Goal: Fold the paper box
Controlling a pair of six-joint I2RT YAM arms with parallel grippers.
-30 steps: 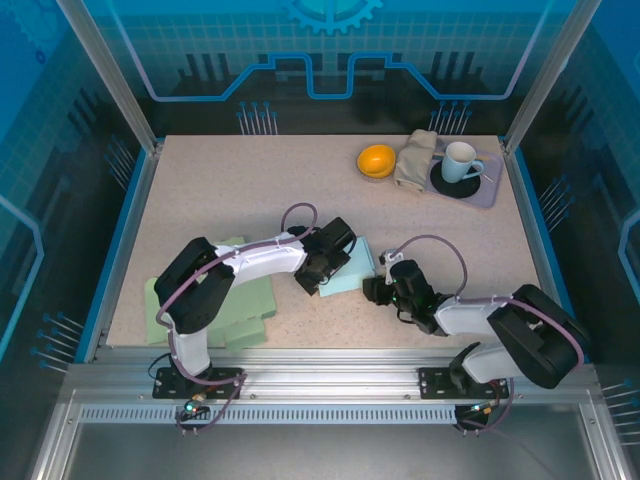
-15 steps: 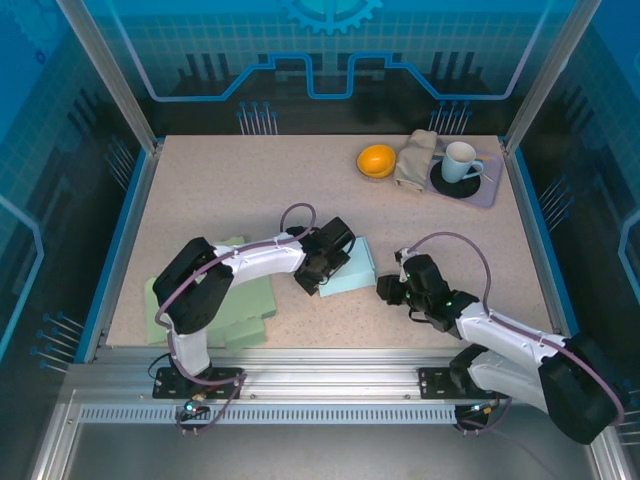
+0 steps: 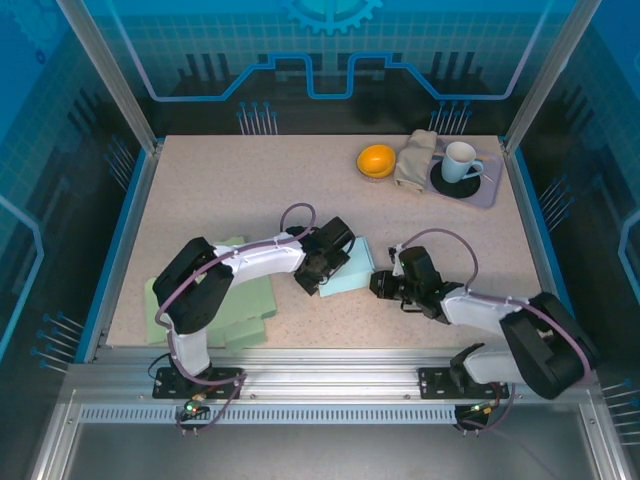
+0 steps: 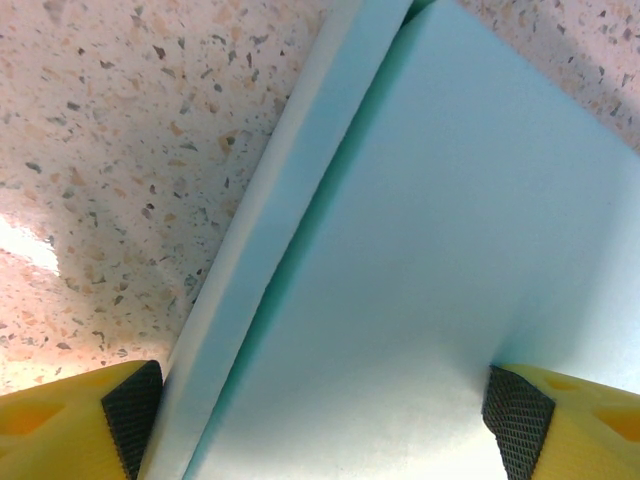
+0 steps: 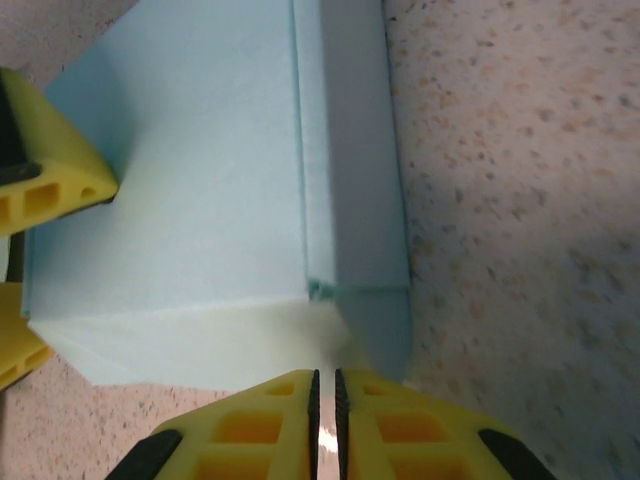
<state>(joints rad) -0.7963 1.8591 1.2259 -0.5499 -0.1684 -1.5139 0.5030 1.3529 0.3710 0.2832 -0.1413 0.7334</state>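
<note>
The light blue paper box (image 3: 352,268) lies mid-table, partly folded, with a raised flap along its right side (image 5: 350,170). My left gripper (image 3: 322,272) spans it from the left, jaws wide. One pad is at the box's edge, the other over its top panel. My right gripper (image 3: 378,286) sits at the box's right corner. In the right wrist view its yellow fingers (image 5: 250,420) stand almost together, a thin slit between them and nothing in it. The tips (image 5: 325,375) are just short of the box's near face (image 5: 200,200). The left gripper's fingers (image 5: 50,150) show at the box's left side.
Flat green paper sheets (image 3: 240,300) lie under the left arm near the front left. At the back right are an orange bowl (image 3: 376,160), a folded cloth (image 3: 415,158) and a cup (image 3: 458,160) on a grey tray (image 3: 488,192).
My right gripper's jaws have closed down. It drew away to the right, then came back to the box's right corner. The left arm and the box have stayed put.
</note>
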